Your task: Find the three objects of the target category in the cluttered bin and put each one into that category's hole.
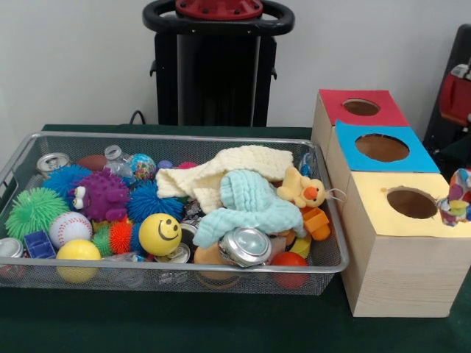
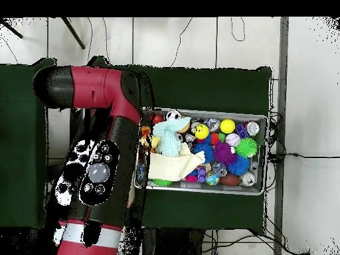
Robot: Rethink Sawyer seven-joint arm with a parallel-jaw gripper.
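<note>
The wire-mesh bin holds a heap of toys and also shows in the overhead view. One whitish fabric piece with red, blue and yellow blotches hangs upright at the picture's right edge, just right of the hole in the pale yellow panel. A red and black part of the arm shows above it. The gripper is cut off by the edge there, so its state does not show. In the overhead view the arm covers the boxes. No other printed piece shows in the bin.
The blue-panelled box and the red-panelled box stand behind the yellow one. In the bin lie a cream cloth, a mint cloth, a purple monster, a duck, spiky balls, a smiley ball and cans.
</note>
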